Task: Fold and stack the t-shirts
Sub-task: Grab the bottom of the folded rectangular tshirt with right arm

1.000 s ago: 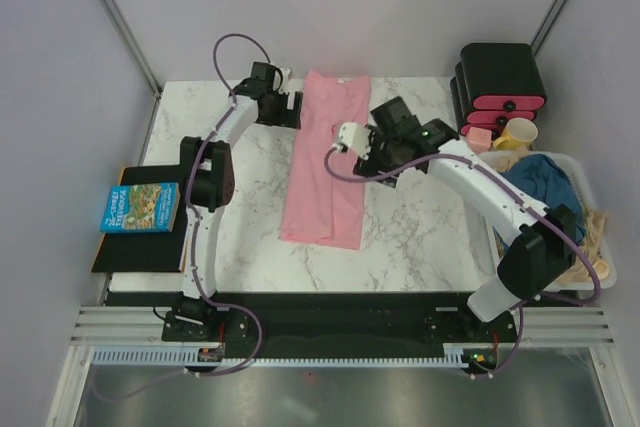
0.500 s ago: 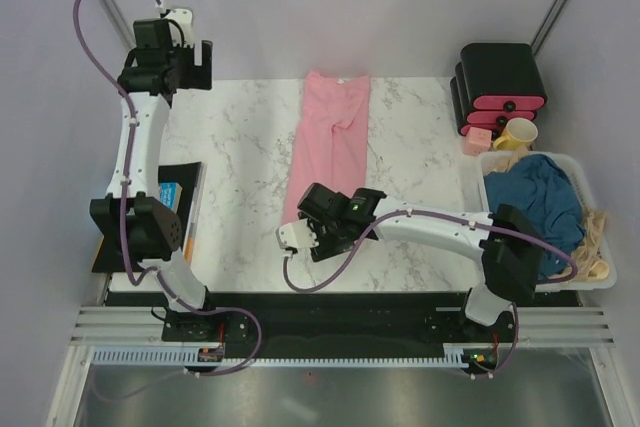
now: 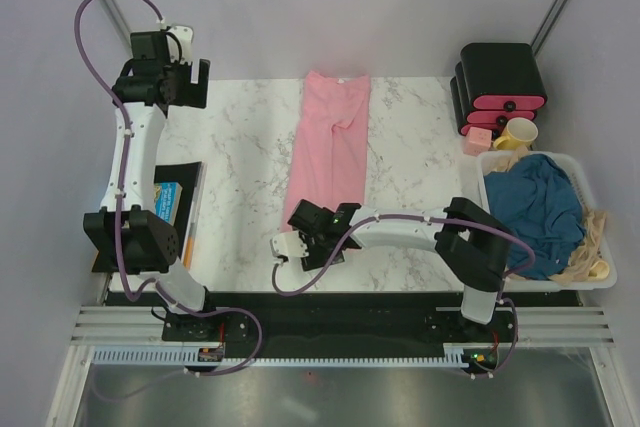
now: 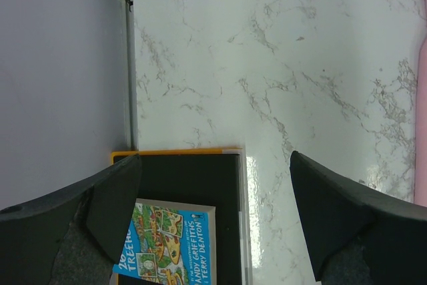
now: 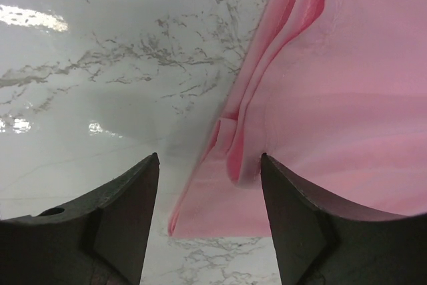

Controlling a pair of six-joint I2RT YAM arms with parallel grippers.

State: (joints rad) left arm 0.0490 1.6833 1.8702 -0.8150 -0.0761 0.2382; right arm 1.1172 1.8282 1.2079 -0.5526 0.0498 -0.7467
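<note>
folded t-shirt: table centre | second t-shirt: in bin, right edge | book: on mat, left | mug: behind bin

We see a white marble-veined worktop (glossy, with bright glare patches) enclosed by plain pale lilac walls and metal corner posts.

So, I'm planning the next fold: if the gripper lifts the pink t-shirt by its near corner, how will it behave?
Likely floppy: the pink t-shirt lies in soft layered folds, so a corner lift would probably leave the rest drooping. It looks thin, so probably light. The marble table looks glossy, so it may slide easily.
</note>
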